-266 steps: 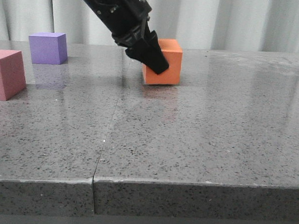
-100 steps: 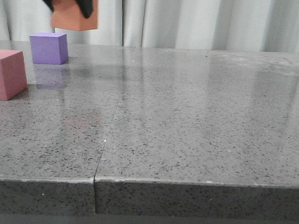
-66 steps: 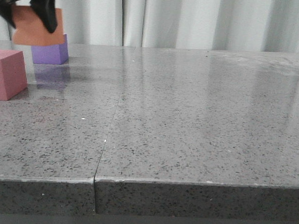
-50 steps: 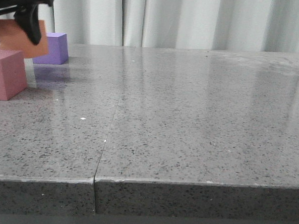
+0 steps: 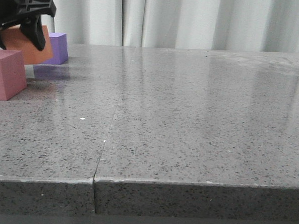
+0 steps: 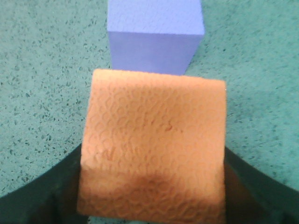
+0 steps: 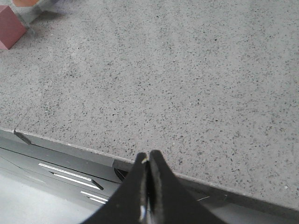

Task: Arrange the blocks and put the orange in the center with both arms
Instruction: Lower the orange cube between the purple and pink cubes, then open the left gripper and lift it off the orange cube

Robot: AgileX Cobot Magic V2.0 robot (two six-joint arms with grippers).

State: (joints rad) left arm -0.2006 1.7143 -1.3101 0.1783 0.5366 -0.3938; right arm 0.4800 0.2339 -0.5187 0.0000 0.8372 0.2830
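Note:
My left gripper (image 5: 19,29) is shut on the orange cube (image 5: 24,46) at the far left of the table, holding it low between the pink cube (image 5: 7,73) in front and the purple cube (image 5: 58,47) behind. In the left wrist view the orange cube (image 6: 154,144) fills the space between the black fingers (image 6: 37,196), with the purple cube (image 6: 156,32) just beyond it. My right gripper (image 7: 148,161) is shut and empty, above the table's near edge; it does not show in the front view.
The grey speckled table (image 5: 189,118) has a seam (image 5: 112,115) running front to back. A grey curtain (image 5: 193,19) hangs behind it. The right wrist view shows the table's edge (image 7: 70,140) and the pink cube (image 7: 9,28) far off.
My left gripper lifted the orange cube from the table's middle, carried it left and lowered it between the pink and purple cubes.

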